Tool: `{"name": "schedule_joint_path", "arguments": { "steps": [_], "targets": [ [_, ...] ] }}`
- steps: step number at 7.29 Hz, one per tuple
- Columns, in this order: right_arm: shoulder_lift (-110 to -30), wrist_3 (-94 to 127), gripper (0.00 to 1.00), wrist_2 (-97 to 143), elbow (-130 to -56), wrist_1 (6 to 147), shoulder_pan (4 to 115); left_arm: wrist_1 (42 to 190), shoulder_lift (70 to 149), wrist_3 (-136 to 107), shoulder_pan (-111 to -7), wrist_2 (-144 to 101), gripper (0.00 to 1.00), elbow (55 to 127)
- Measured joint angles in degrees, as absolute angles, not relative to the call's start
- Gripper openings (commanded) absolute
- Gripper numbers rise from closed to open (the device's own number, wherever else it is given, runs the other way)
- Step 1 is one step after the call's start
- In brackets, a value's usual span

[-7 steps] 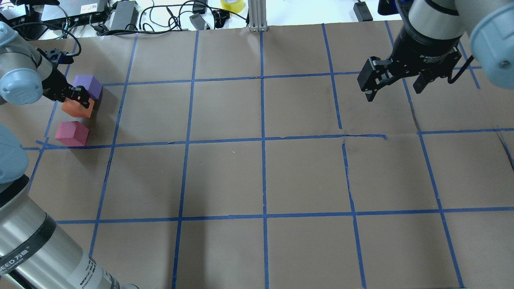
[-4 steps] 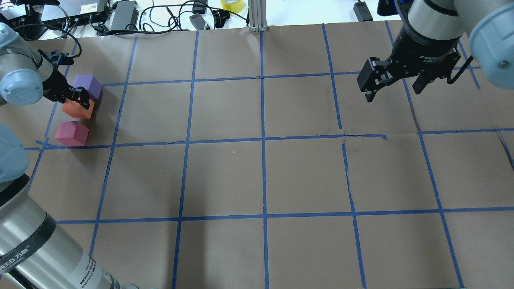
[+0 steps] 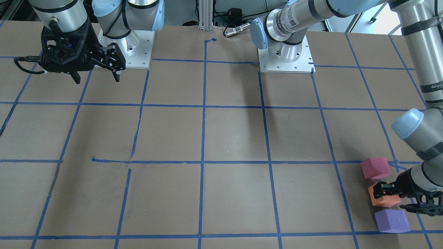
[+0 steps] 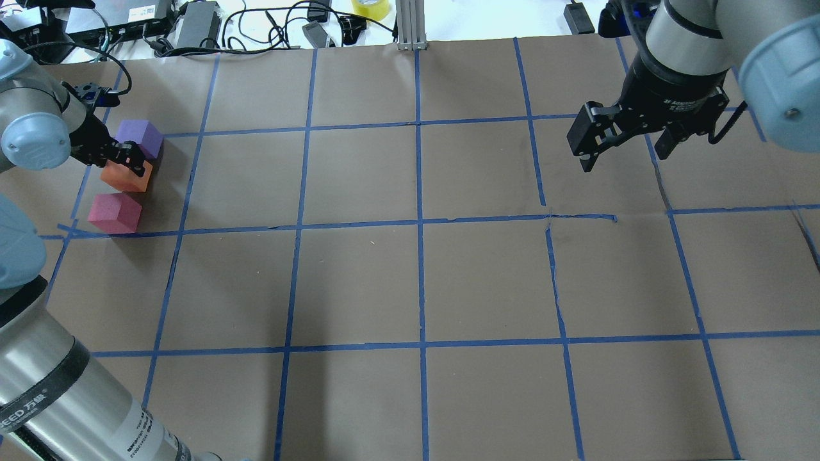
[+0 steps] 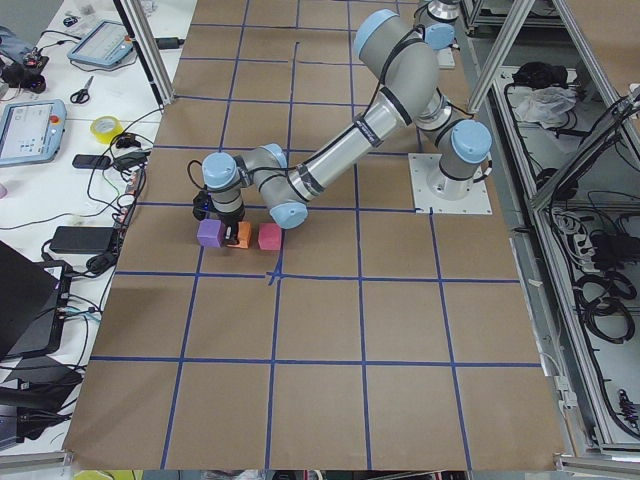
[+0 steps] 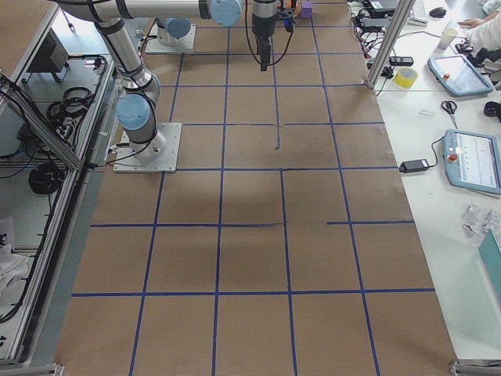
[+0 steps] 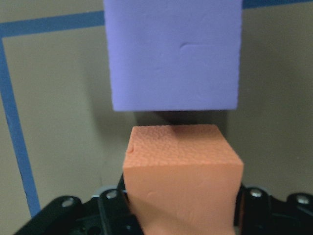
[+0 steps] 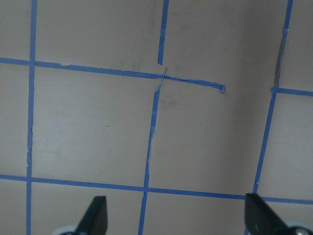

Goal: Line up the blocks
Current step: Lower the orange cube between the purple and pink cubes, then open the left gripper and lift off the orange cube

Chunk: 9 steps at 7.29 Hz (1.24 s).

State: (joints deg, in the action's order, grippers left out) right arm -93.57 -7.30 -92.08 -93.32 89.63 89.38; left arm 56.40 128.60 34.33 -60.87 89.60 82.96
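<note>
Three small cubes of equal size sit in one grid square at the robot's far left. All have a matte, foam-like skin with crisp edges. The purple block (image 4: 142, 135) lies farthest from the robot, the orange block (image 4: 127, 178) is in the middle, and the pink block (image 4: 115, 213) is nearest, close to a blue line crossing. Together they form a short, slightly crooked row. The left wrist view shows a fine pebbled grain on the orange block's top and a faint crease on the purple block's face, with a narrow shadowed gap between the two. The pink block stands a little apart from the orange one.

The left fingers (image 3: 383, 188) are closed on the orange block's sides. The angles make it hard to tell whether that block rests on the worktop (image 4: 359, 282) or is raised a touch. The right fingers (image 8: 96, 218) are spread wide with nothing between them, hanging over bare paper well away on the robot's right.

The worktop is covered in brown paper divided into large squares by blue tape (image 4: 419, 275), which is torn and wrinkled in places. Beyond its far edge lie black cables (image 4: 256, 29), power bricks (image 4: 198, 24), a roll of yellow tape (image 4: 370, 8) and an aluminium post (image 4: 410, 25). A white bench (image 5: 60, 120) alongside holds tablet-like pendants (image 5: 30, 130) and scissors (image 5: 83, 90).
</note>
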Motion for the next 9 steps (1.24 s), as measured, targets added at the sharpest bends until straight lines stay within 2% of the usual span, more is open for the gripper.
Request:
{"name": "schedule_joint_path", "arguments": {
  "steps": [1,2,3,6,9],
  "targets": [
    [-93.6,-7.3,1.0,-92.2,-93.4,89.6,89.4,56.4,128.8,34.4,-60.8,89.6,0.32,83.0],
    [-93.6,-7.3,1.0,-92.2,-93.4,89.6,89.4,56.3,128.9,34.4,-60.8,89.6,0.94,83.0],
    [-93.6,-7.3,1.0,-92.2,-93.4,89.6,89.4,56.3,129.1,34.3,-60.8,89.5,1.0,82.9],
    [-93.5,-7.0,1.0,-92.2,-93.4,89.7,89.4,56.0,129.2,34.5,-60.8,89.3,1.0,82.6],
    [-93.5,-7.2,1.0,-92.3,-93.4,89.7,89.4,57.0,126.2,34.6,-61.0,89.3,1.0,82.4]
  ]
}}
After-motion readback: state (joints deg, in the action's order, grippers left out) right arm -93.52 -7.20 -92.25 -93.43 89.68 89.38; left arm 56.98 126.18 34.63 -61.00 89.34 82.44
